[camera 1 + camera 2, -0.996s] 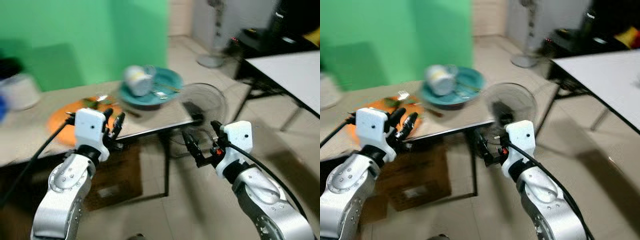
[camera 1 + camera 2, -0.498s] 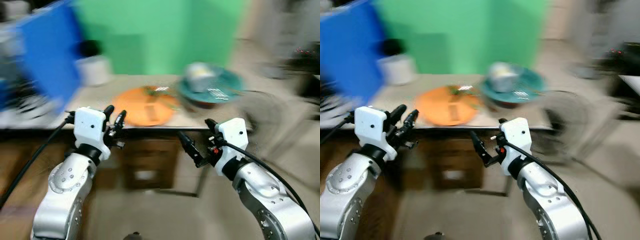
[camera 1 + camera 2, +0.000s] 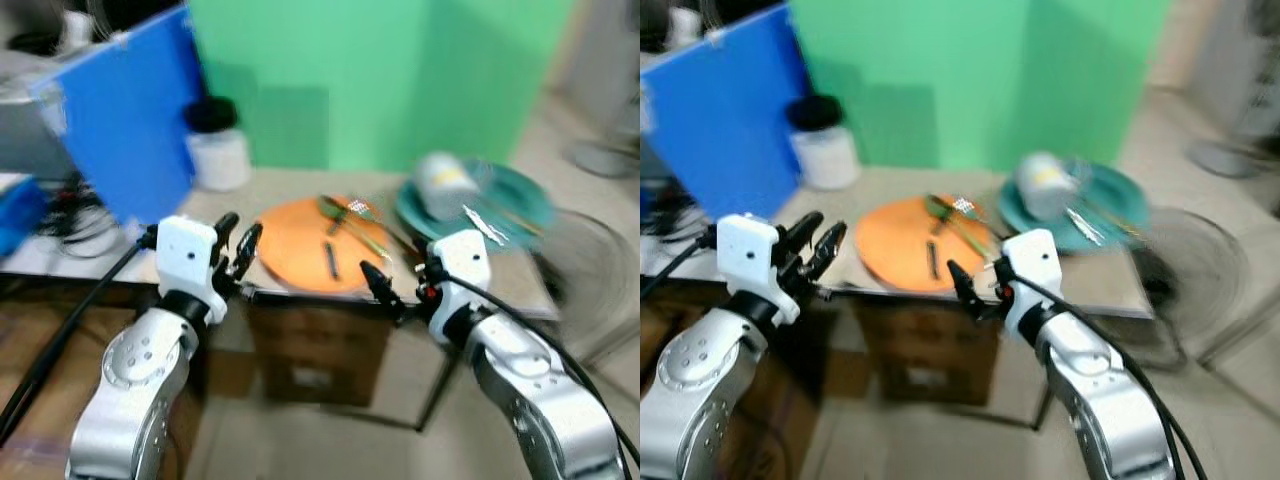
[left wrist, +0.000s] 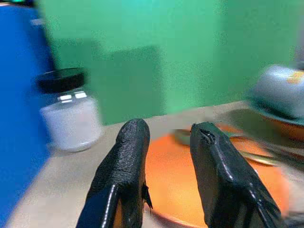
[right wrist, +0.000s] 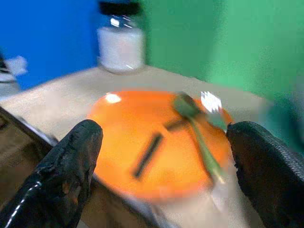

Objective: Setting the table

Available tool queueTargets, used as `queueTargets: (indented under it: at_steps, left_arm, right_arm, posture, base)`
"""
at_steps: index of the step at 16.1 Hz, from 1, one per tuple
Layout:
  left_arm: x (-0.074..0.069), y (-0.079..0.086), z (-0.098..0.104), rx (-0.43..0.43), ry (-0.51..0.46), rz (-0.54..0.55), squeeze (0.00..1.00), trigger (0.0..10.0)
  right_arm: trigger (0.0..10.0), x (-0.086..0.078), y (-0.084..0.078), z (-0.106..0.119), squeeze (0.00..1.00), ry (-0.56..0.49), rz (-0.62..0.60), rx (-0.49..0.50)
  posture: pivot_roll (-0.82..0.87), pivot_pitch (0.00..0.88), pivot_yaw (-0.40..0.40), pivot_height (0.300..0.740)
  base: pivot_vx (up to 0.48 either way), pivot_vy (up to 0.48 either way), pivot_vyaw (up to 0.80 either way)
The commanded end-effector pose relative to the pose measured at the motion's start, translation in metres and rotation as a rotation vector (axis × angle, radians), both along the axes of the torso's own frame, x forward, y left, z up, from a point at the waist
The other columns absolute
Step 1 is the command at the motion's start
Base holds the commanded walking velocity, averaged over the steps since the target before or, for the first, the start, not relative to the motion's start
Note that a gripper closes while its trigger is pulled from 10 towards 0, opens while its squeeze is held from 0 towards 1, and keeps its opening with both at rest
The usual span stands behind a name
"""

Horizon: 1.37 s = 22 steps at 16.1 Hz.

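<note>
Flanking the orange plate (image 3: 318,255), both unclenched: left gripper (image 3: 238,245), right gripper (image 5: 166,175) framing a fork (image 5: 194,121).

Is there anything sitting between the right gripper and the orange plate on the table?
Nothing visible does. The right gripper, fingers spread wide, faces the orange plate directly across the table edge. The green utensils and a dark stick lie on the plate, not before it.

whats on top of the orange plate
On the orange plate lie green-handled utensils, one a fork, and a short dark stick-like piece. Blur hides what exactly that piece is and how many utensils there are.
</note>
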<state>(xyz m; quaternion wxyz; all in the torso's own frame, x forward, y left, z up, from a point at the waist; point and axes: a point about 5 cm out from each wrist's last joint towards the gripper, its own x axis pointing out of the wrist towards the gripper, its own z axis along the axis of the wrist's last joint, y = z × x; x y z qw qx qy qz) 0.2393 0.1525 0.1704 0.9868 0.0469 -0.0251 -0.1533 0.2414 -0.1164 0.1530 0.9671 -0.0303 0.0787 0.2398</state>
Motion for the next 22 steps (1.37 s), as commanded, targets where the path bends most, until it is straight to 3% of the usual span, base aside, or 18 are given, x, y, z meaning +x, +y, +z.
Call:
queueTargets:
  at_steps: [1, 10, 11, 12, 14, 18, 19, 20, 21, 22]
  left_arm:
    - [0.000, 0.008, 0.001, 0.016, -0.004, 0.027, 0.00, 10.0]
    - [-0.004, 0.006, -0.005, 0.047, 0.037, -0.018, 0.00, 10.0]
    - [-0.006, 0.006, -0.006, 0.033, 0.056, -0.042, 0.66, 10.0]
    - [-0.007, 0.004, -0.005, 0.015, 0.054, -0.068, 1.00, 10.0]
    - [-0.007, 0.002, -0.004, 0.028, 0.058, -0.097, 1.00, 10.0]
    - [-0.011, -0.007, -0.011, 0.060, 0.128, -0.280, 1.00, 10.0]
    - [-0.013, -0.010, -0.013, 0.066, 0.152, -0.327, 1.00, 10.0]
    - [-0.013, -0.011, -0.013, 0.068, 0.159, -0.342, 1.00, 10.0]
    - [-0.013, -0.013, -0.014, 0.071, 0.170, -0.366, 1.00, 10.0]
    - [-0.014, -0.014, -0.015, 0.074, 0.176, -0.383, 1.00, 10.0]
  right_arm:
    - [10.0, 0.002, 0.008, 0.003, 0.00, -0.012, 0.027, 0.011]
    - [10.0, 0.014, 0.022, -0.003, 0.00, 0.094, 0.170, 0.002]
    - [10.0, 0.016, 0.021, -0.002, 0.00, 0.106, 0.170, 0.005]
    - [10.0, 0.018, 0.018, -0.002, 1.00, 0.124, 0.156, 0.005]
    - [10.0, 0.020, 0.015, -0.003, 1.00, 0.147, 0.134, -0.007]
    - [10.0, 0.022, 0.006, -0.010, 1.00, 0.261, 0.095, -0.082]
    - [10.0, 0.024, 0.003, -0.015, 0.16, 0.309, 0.081, -0.139]
    - [10.0, 0.025, 0.003, -0.017, 0.16, 0.324, 0.078, -0.153]
    - [10.0, 0.028, 0.002, -0.020, 0.00, 0.353, 0.060, -0.183]
    - [10.0, 0.030, 0.002, -0.021, 0.00, 0.366, 0.046, -0.185]
  posture:
    - [0.15, 0.000, 0.022, 0.740]
    - [0.16, 0.000, 0.014, 0.740]
    - [0.16, 0.000, 0.012, 0.740]
    - [0.16, 0.000, 0.011, 0.740]
    - [0.16, 0.000, 0.008, 0.740]
    - [0.14, 0.000, 0.006, 0.740]
    - [0.13, 0.000, 0.007, 0.740]
    - [0.13, 0.000, 0.007, 0.740]
    - [0.12, 0.000, 0.007, 0.740]
    - [0.12, 0.000, 0.006, 0.740]
  base:
    - [0.371, 0.000, 0.00]
    - [0.290, 0.000, 0.00]
    - [0.000, 0.000, 0.00]
    - [0.000, 0.000, 0.00]
    - [0.000, 0.000, 0.00]
    - [0.000, 0.000, 0.00]
    - [0.000, 0.000, 0.00]
    - [0.000, 0.000, 0.00]
    - [0.000, 0.000, 0.00]
    - [0.000, 0.000, 0.00]
